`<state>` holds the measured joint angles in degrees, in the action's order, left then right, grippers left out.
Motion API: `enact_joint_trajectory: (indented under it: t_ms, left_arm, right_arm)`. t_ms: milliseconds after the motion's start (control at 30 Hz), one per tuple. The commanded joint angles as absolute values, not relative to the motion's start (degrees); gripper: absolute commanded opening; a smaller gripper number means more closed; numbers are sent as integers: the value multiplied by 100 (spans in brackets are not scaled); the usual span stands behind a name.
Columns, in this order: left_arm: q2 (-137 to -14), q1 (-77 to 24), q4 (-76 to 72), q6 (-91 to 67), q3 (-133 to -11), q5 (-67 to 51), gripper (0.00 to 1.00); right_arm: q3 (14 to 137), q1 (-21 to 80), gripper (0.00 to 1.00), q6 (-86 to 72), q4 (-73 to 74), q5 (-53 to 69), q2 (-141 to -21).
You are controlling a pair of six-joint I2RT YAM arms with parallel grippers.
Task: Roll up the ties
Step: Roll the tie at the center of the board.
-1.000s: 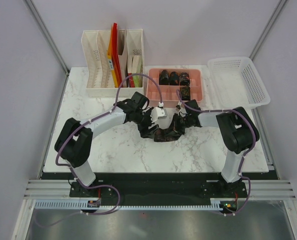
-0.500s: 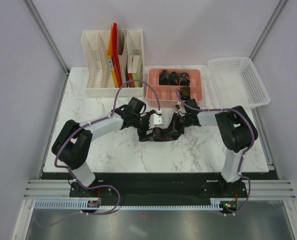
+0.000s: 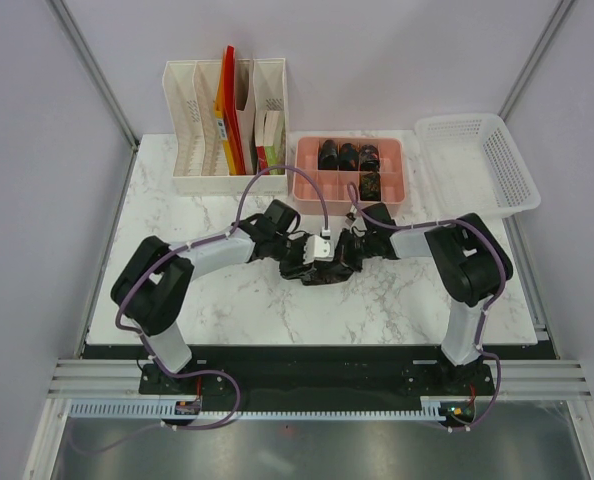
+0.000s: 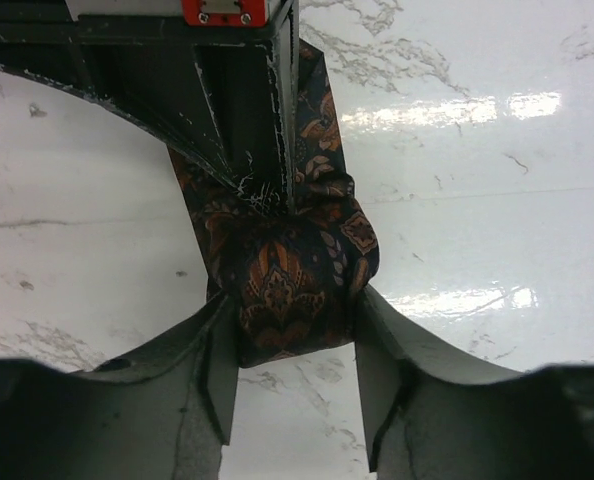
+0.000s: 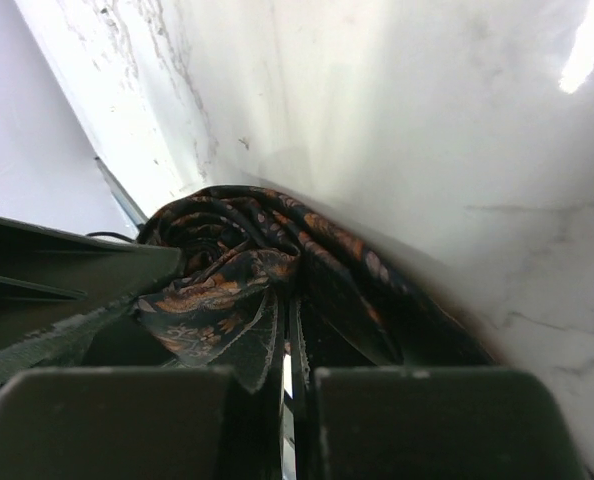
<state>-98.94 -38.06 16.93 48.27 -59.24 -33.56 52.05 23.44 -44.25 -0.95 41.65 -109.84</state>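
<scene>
From their bases at the near edge, both arms reach in to meet at the middle of the marble table (image 3: 227,300), where 1 tie (image 4: 287,280) lies bunched between them. The left gripper (image 4: 292,330) has its 2 fingers set against opposite sides of the wound part, jaws drawn in to the width of the roll, apparently so the coil cannot spring loose. Opposite it, the right gripper (image 5: 289,375) has its fingers pressed together on a fold of the same fabric, and this pinch seems to anchor the free length while the other side is wound. The roll looks loose and lumpy, not yet compact, so I judge the winding is partly done. Just beyond the grippers sits a pink tray (image 3: 299,185) holding 4 finished rolls (image 3: 348,155) in its compartments, close by probably so each new roll travels a short way. Farther back stand a white file rack (image 3: 192,130) on the left and a white basket (image 3: 477,160) on the right, neither involved now.
</scene>
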Motion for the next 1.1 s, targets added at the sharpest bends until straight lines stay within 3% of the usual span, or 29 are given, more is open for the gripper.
enact_joint_trajectory:
  t_ms: [0,167,467,600,767,1067]
  left_arm:
    - [-9624,-3955,2170,4395,-6221,-3217,45]
    - [-10115,-4157,2680,4097,-6609,-2945,39]
    - [-10985,-4289,3198,3437,-7566,-2523,42]
    - [-11451,-4298,3743,3445,-7927,-2549,40]
    - [-11812,-4298,4200,3630,-7928,-2522,39]
    - [-12278,-4298,4632,3735,-8156,-2391,37]
  right_arm:
    - [4694,2698,0,-4895,-579,3339,-11338]
    - [4711,2848,0,-5203,-878,3445,-11417]
    - [4491,2848,0,-5563,-1274,3647,-11347]
    - [4588,2804,11,-5494,-1213,3761,-11303]
    - [4781,2558,18,-5072,-740,3876,-11057]
    - [4746,2162,19,-4746,-413,4166,-10706]
